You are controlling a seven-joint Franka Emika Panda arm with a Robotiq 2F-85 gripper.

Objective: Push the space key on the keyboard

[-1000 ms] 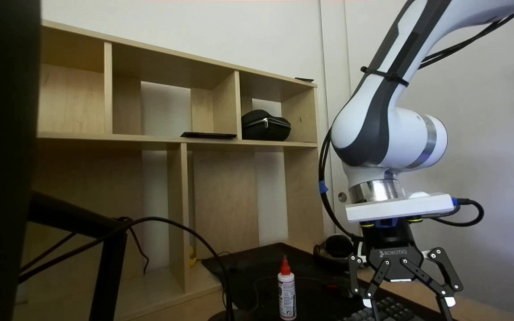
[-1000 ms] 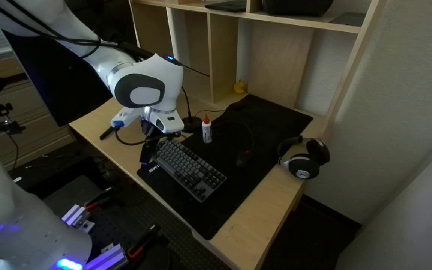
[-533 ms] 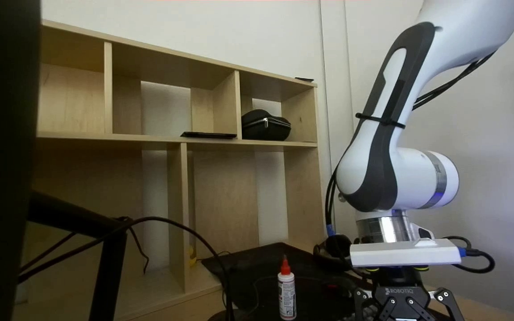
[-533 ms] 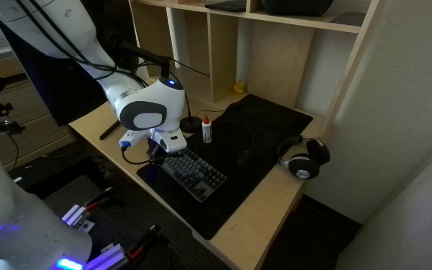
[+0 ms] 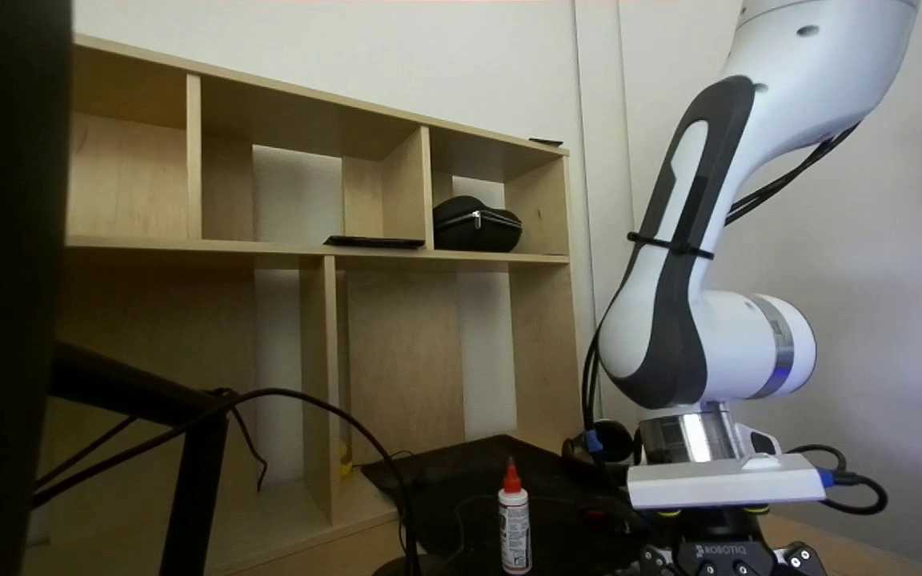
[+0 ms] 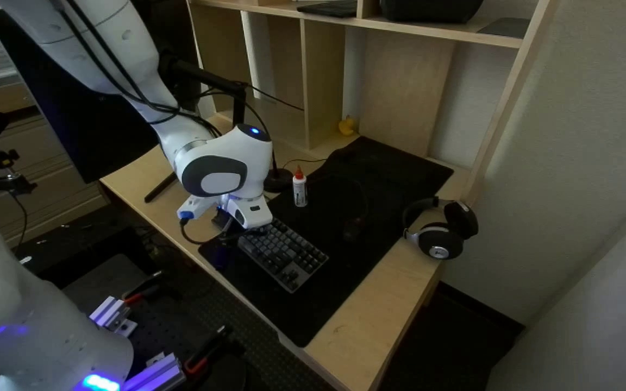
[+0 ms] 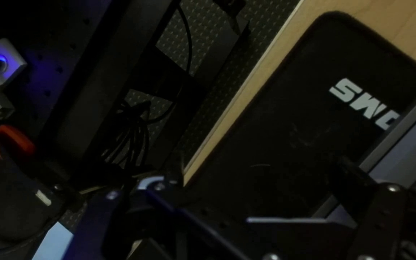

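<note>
Gripper (image 7: 258, 173) fills the lower edge of my wrist view, fingers standing wide apart, and I have hold of nothing. One finger overlaps the edge of the keyboard (image 7: 410, 144) there; whether it touches, I can't tell. The keyboard lies flat on the black mat (image 6: 332, 271), partly hidden behind my arm (image 6: 237, 149) in an exterior view. Past it on the mat, a white bottle (image 5: 515, 528) with a red cap stands upright. Headphones (image 6: 437, 233) rest well apart, at the mat's edge. Farthest back, a black case (image 5: 477, 228) sits in an upper compartment of the wooden shelf unit (image 5: 405, 360).
</note>
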